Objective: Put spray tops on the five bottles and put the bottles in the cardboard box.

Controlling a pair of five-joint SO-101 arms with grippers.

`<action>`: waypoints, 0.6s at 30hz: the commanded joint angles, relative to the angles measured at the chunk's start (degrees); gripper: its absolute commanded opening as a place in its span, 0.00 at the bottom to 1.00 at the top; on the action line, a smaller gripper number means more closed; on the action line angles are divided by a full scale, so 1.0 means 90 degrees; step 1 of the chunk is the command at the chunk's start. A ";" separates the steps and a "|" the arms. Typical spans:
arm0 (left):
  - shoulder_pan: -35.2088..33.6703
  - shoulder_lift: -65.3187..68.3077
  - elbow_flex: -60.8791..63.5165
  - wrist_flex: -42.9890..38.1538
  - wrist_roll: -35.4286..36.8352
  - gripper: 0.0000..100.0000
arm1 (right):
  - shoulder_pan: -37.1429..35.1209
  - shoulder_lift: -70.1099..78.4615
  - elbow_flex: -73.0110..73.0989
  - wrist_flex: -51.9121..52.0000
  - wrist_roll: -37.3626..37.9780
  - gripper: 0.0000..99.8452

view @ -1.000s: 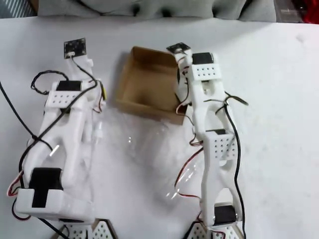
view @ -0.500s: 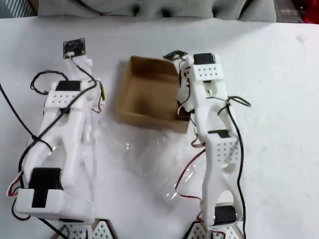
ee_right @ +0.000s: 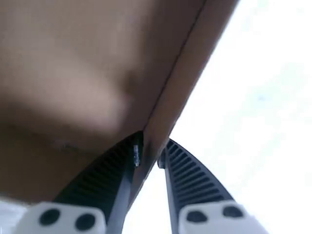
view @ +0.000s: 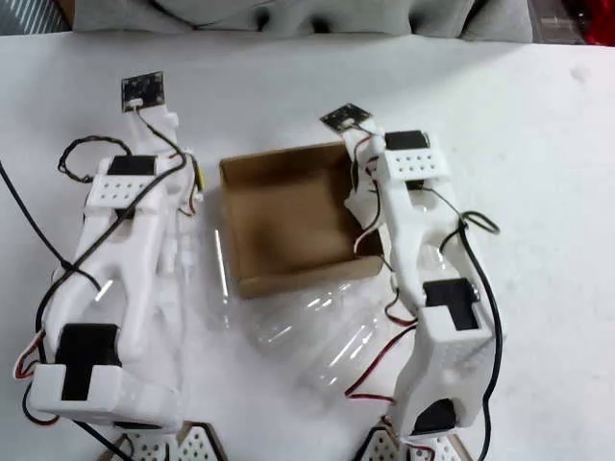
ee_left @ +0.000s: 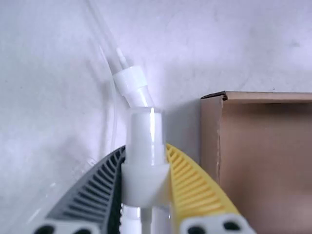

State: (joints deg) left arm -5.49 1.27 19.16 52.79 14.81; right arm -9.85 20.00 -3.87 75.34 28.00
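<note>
The white plastic spray top (ee_left: 144, 131) is pinched between the closed fingers of the left gripper (ee_left: 143, 163), just beside the open brown cardboard box (ee_left: 263, 161). It should go best if its thin tube is lined up squarely with a neck of the clear plastic bottles (view: 317, 331) lying before the box. The right gripper (ee_right: 148, 153) clamps the box's wall, and the box holds no bottles yet.

The white table (view: 538, 192) carries the open cardboard box (view: 288, 216), which sits flat near its middle between the left arm's base (view: 91, 384) and the right arm's base (view: 437, 413) at the near edge. Clear bottles (view: 317, 331) lie on their sides on the tabletop, just beside the box's near wall.
</note>
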 commanded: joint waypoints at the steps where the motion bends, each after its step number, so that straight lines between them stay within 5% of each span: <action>1: -0.0044 -0.0366 -0.0029 -0.0186 -0.0029 0.02 | 0.0103 0.0073 -0.0059 -0.0210 -0.1133 0.02; 10: -0.0044 -0.0366 -0.0029 -0.0186 -0.0029 0.02 | 0.0630 0.0503 -0.0274 -0.0083 -0.3565 0.02; 18: -0.0044 -0.0366 -0.0029 -0.0186 -0.0029 0.02 | 0.0650 0.0493 -0.0303 0.0200 -0.4415 0.02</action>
State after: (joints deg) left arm -5.49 1.27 19.16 52.79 14.81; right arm -5.19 25.27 -3.87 76.04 -9.63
